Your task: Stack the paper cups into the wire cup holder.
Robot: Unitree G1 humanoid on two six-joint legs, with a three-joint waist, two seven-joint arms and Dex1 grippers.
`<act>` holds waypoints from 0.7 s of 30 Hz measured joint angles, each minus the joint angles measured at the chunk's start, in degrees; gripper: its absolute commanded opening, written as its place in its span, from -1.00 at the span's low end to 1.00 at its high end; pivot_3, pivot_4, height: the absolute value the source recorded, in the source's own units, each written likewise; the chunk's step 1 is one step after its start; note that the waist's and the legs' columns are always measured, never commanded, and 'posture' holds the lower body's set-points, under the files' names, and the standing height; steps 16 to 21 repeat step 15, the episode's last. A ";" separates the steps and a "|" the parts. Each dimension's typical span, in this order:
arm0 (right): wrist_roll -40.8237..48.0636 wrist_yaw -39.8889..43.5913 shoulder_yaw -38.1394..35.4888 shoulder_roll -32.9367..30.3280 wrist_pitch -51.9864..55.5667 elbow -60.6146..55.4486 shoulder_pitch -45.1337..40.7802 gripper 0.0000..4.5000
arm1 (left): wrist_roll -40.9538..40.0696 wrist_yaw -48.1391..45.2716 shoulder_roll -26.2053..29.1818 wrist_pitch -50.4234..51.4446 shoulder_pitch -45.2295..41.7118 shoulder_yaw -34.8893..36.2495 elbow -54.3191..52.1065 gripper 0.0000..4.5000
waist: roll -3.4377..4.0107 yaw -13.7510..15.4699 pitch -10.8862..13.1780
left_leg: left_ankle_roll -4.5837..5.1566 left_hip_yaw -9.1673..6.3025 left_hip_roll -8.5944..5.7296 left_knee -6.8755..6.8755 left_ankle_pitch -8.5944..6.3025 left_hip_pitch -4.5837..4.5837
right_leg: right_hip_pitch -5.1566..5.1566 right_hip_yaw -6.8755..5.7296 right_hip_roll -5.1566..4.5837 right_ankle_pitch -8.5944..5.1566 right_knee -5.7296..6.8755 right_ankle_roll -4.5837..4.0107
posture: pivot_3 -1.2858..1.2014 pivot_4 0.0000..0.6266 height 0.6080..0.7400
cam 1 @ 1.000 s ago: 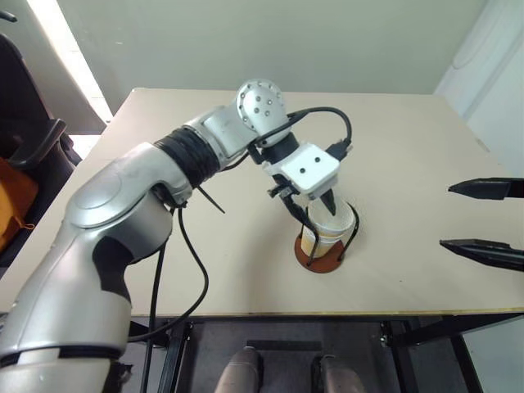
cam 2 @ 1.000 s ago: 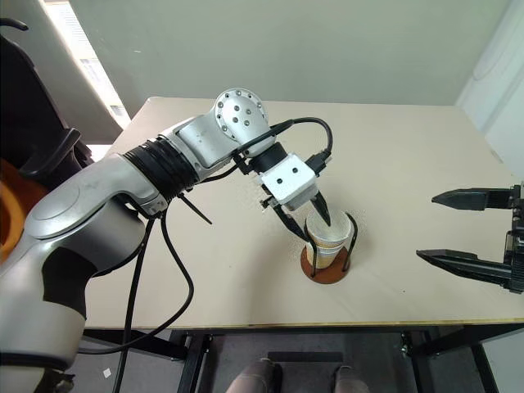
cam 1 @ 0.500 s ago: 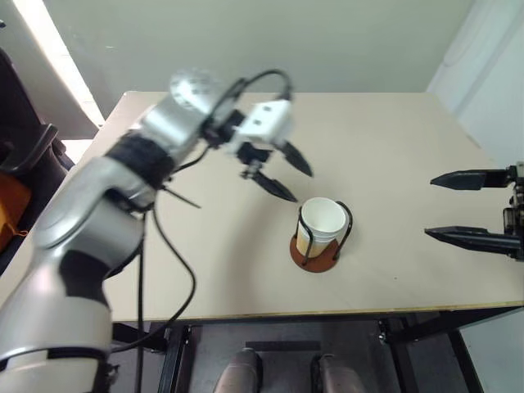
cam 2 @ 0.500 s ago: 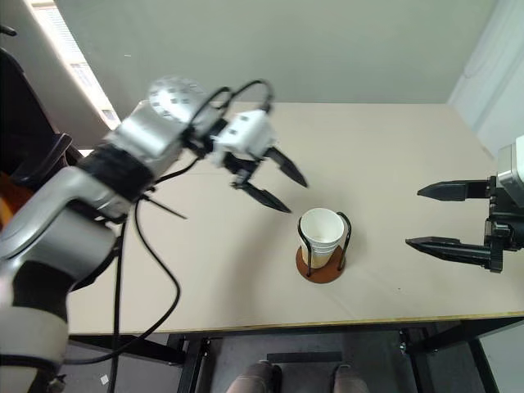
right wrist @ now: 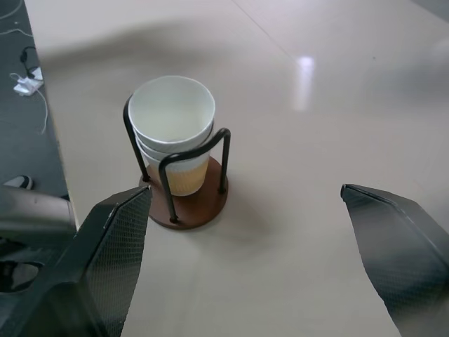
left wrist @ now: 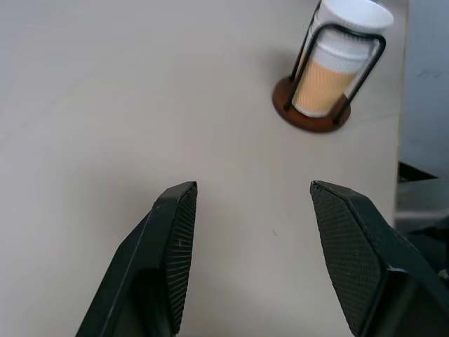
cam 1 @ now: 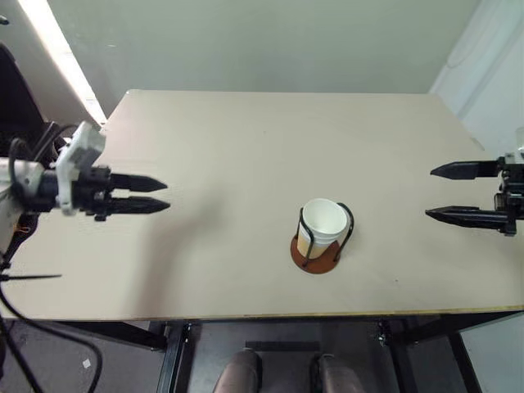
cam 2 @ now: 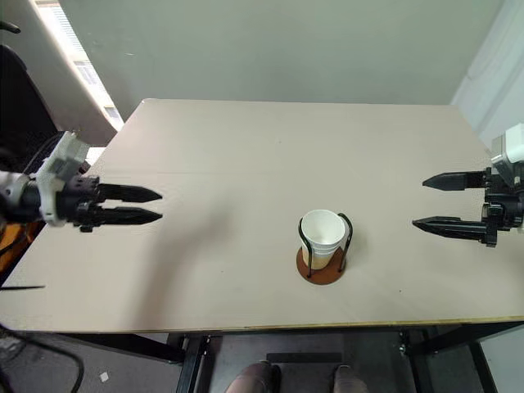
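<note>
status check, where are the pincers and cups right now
Left pincer open, empty. Right pincer open, empty. Tan-yellow paper cups nested in black wire cup holder. Nothing in the way.

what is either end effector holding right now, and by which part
Nothing. The left end effector and right end effector are both open and empty, apart from the paper cups nested in the wire cup holder.

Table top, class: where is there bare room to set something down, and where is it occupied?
Bare: the whole far half of the table, plus both stretches between the wire cup holder and each tool. Occupied: only the holder, with its paper cups, near the front edge.
</note>
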 measured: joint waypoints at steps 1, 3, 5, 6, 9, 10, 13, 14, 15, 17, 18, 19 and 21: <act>0.02 0.49 0.30 0.32 0.00 0.45 -0.72 1.00 | 0.04 -0.07 0.63 0.42 1.49 2.34 -0.69 0.21 | 0.00 -0.03 0.00 | 0.17 0.00 0.00 -0.10 -0.11 0.06 | -0.01 0.00 0.00 -0.02 0.02 -0.03 | 0.03 -0.52 1.00; -0.02 1.35 0.83 0.62 -0.03 1.43 -1.83 1.00 | 0.26 -0.22 1.47 1.26 3.57 6.43 -1.42 0.21 | 0.00 -0.07 0.00 | 0.17 -0.01 0.00 -0.52 -0.11 0.26 | -0.01 0.00 0.00 0.02 0.03 -0.19 | 0.03 -0.52 1.00; -0.28 2.24 1.43 0.59 -0.16 2.71 -2.81 1.00 | 1.22 -0.51 2.54 1.77 6.08 9.49 -1.81 0.21 | -0.01 -0.12 0.00 | -0.01 -0.02 0.03 -0.82 0.06 0.49 | 0.02 0.00 0.00 0.11 0.04 -0.39 | 0.03 -0.52 1.00; -0.44 2.66 1.50 0.59 -0.35 3.44 -3.01 1.00 | 1.73 -0.54 2.59 2.02 6.77 10.62 -1.87 0.21 | -0.01 -0.17 -0.01 | -0.09 -0.03 0.05 -0.95 0.18 0.59 | 0.04 0.00 0.01 0.14 0.07 -0.46 | 0.03 -0.52 1.00; -1.51 3.16 1.70 0.61 -0.80 4.99 -3.31 1.00 | 2.61 -0.40 2.16 3.00 7.32 12.01 -2.08 0.21 | 0.00 -0.24 0.00 | -0.29 -0.07 0.14 -1.17 0.38 0.76 | 0.05 -0.02 0.04 0.27 0.10 -0.70 | 0.03 -0.52 1.00; -1.61 3.19 1.80 0.73 -0.90 5.13 -3.47 1.00 | 2.84 -0.30 1.77 3.31 7.25 12.08 -2.34 0.21 | 0.00 -0.30 -0.01 | -0.32 -0.07 0.14 -1.24 0.43 0.81 | 0.05 -0.02 0.04 0.30 0.10 -0.75 | 0.03 -0.52 1.00; -2.08 3.22 2.18 1.15 -1.20 5.37 -4.03 1.00 | 4.07 -0.09 -0.20 3.83 6.75 11.94 -3.55 0.21 | 0.00 -0.59 -0.01 | -0.36 -0.07 0.15 -1.35 0.49 0.85 | 0.03 -0.02 0.04 0.32 0.11 -0.80 | 0.03 -0.52 1.00; -2.14 3.25 2.24 1.17 -1.21 5.39 -4.11 1.00 | 4.42 -0.06 -0.57 4.03 6.57 11.73 -3.77 0.21 | -0.01 -0.67 -0.01 | -0.36 -0.07 0.16 -1.36 0.49 0.84 | 0.01 -0.03 0.05 0.31 0.10 -0.80 | 0.03 -0.52 1.00; -2.24 3.32 2.24 1.17 -1.20 5.42 -4.27 1.00 | 4.90 -0.03 -1.19 4.44 6.02 11.54 -3.84 0.21 | -0.01 -0.76 -0.01 | -0.36 -0.07 0.16 -1.38 0.48 0.83 | 0.00 -0.02 0.05 0.29 0.10 -0.84 | 0.03 -0.52 1.00; -2.24 3.32 2.24 1.17 -1.20 5.42 -4.27 1.00 | 4.90 -0.03 -1.19 4.44 6.02 11.54 -3.84 0.21 | -0.01 -0.76 -0.01 | -0.36 -0.07 0.16 -1.38 0.48 0.83 | 0.00 -0.02 0.05 0.29 0.10 -0.84 | 0.03 -0.52 1.00; -2.24 3.32 2.24 1.17 -1.20 5.42 -4.27 1.00 | 4.90 -0.03 -1.19 4.44 6.02 11.54 -3.84 0.21 | -0.01 -0.76 -0.01 | -0.36 -0.07 0.16 -1.38 0.48 0.83 | 0.00 -0.02 0.05 0.29 0.10 -0.84 | 0.03 -0.52 1.00; -2.24 3.32 2.24 1.17 -1.20 5.42 -4.27 1.00 | 4.90 -0.03 -1.19 4.44 6.02 11.54 -3.84 0.21 | -0.01 -0.76 -0.01 | -0.36 -0.07 0.16 -1.38 0.48 0.83 | 0.00 -0.02 0.05 0.29 0.10 -0.84 | 0.03 -0.52 1.00; -2.24 3.32 2.24 1.17 -1.20 5.42 -4.27 1.00 | 4.90 -0.03 -1.19 4.44 6.02 11.54 -3.84 0.21 | -0.01 -0.76 -0.01 | -0.36 -0.07 0.16 -1.38 0.48 0.83 | 0.00 -0.02 0.05 0.29 0.10 -0.84 | 0.03 -0.52 1.00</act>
